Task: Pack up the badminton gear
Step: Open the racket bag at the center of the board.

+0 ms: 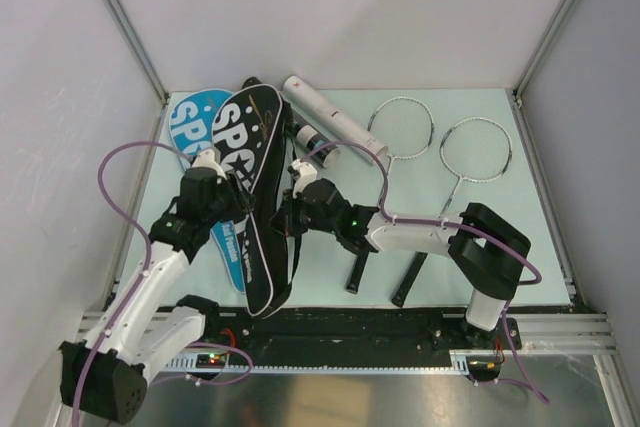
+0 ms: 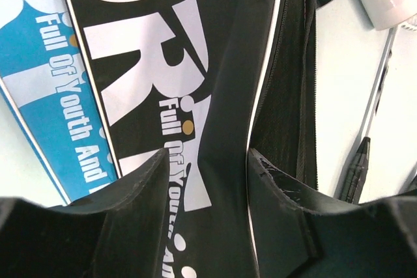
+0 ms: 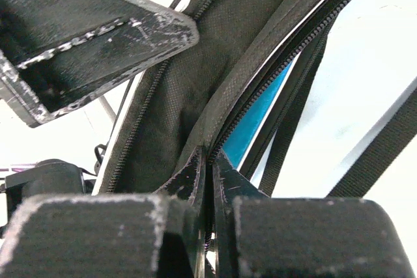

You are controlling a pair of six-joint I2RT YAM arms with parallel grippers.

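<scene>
Top external: black bag point(image 1: 262, 132) lay lengthwise near-to-far on the worktop point(image 1: 480, 237), over the blue bag point(image 1: 190, 117). Right hand point(image 3: 208, 161) pinched the black bag's open zip edge. Left hand point(image 2: 207, 161) was spread astride its flap. Rackets point(image 1: 412, 280) lay right of the black bag, nearer the right arm.

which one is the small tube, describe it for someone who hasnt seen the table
At the far side of the pale green table, a long white tube lies diagonally beside the black SPORT bag. The small tube sits between those two. It is partly hidden under the black bag and has a black band, unlike its plain white neighbour.
</scene>
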